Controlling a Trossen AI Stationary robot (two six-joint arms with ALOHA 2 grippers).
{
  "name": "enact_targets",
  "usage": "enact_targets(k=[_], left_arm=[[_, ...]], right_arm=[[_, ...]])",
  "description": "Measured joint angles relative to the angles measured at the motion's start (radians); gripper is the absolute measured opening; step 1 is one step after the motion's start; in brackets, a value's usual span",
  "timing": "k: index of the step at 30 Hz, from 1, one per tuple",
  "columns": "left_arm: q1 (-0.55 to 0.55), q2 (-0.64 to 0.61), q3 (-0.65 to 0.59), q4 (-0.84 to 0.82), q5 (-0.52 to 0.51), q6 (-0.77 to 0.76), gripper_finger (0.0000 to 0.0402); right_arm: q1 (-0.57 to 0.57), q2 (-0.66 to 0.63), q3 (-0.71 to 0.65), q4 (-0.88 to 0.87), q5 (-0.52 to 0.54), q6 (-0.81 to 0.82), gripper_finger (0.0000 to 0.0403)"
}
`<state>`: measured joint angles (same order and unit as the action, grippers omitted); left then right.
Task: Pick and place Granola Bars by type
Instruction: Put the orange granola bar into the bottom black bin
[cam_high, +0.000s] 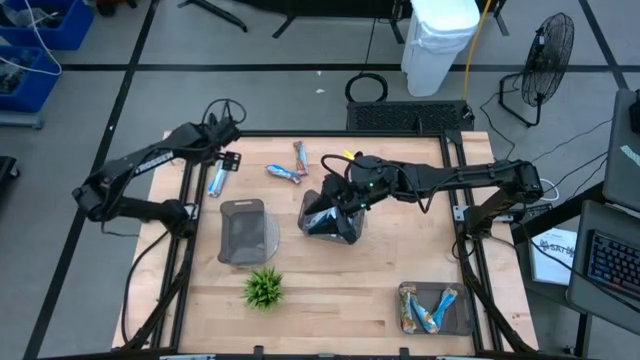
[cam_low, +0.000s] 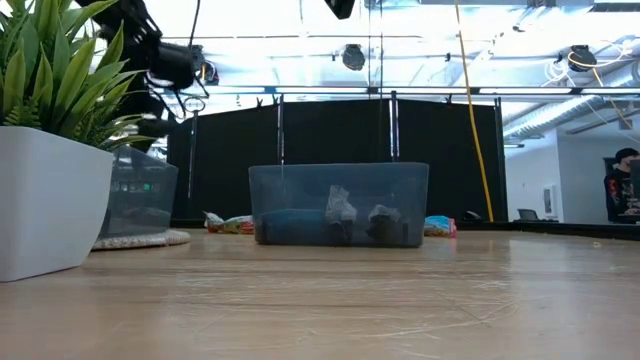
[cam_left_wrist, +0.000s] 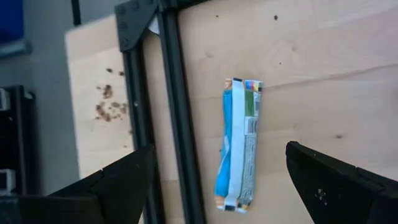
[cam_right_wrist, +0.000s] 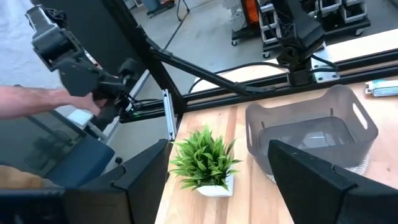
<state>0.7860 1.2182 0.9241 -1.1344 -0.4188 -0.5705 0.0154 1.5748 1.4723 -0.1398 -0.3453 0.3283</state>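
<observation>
Bright overhead light; ceiling glare in low view; near plant pot (cam_low: 45, 200) blurred.

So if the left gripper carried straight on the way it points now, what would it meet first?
Most likely the blue bar lying on the table beside the black frame rail. The left gripper has open jaws either side of it; height is unclear.

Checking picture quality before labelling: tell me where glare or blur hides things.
Low view: bright ceiling lights wash out the top, and the near plant pot is soft. Left wrist view: the blue bar is sharp; the open left gripper is blurred.
</observation>
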Motion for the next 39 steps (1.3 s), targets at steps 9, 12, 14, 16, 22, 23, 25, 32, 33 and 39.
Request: enact_targets(k=[9,12,14,16,22,23,25,32,33,39], left_arm=[[0.095,0.124,-0.096,0.129,0.162,0.042,0.036],[0.113,0.141,-0.16,0.164,0.186,0.045,0.036],[0.123,0.143,-0.199,0.189,0.192,0.055,0.036],[0.136,0.143,-0.234,0.227,0.23,0.089,0.036],[0.159,0.143,-0.3,0.302,0.278,0.103,0.036],[0.16,0.143,-0.305,0.313,0.286,0.106,0.036],[0.16,0.142,-0.316,0.341,0.315,0.118,0.036],[0.176,0.14,-0.333,0.388,0.38,0.145,0.036],[0.181,0.14,-0.333,0.388,0.385,0.148,0.036],[0.204,0.142,-0.334,0.393,0.435,0.181,0.0332]], right_arm=[[0.0,0.0,0.0,0.0,0.001,0.0,0.0267],[0.0,0.0,0.0,0.0,0.0,0.011,0.0267],[0.0,0.0,0.0,0.0,0.0,0.016,0.0267],[0.0,0.0,0.0,0.0,0.0,0.018,0.0267],[0.0,-0.001,0.0,0.0,0.0,0.018,0.0267],[0.0,-0.001,0.0,0.0,0.001,0.018,0.0267],[0.0,-0.001,0.0,0.0,0.001,0.018,0.0267],[0.0,-0.001,0.0,0.0,0.001,0.018,0.0267],[0.0,-0.001,0.0,0.0,0.001,0.018,0.0267],[0.0,-0.001,0.0,0.0,0.002,0.018,0.0267]])
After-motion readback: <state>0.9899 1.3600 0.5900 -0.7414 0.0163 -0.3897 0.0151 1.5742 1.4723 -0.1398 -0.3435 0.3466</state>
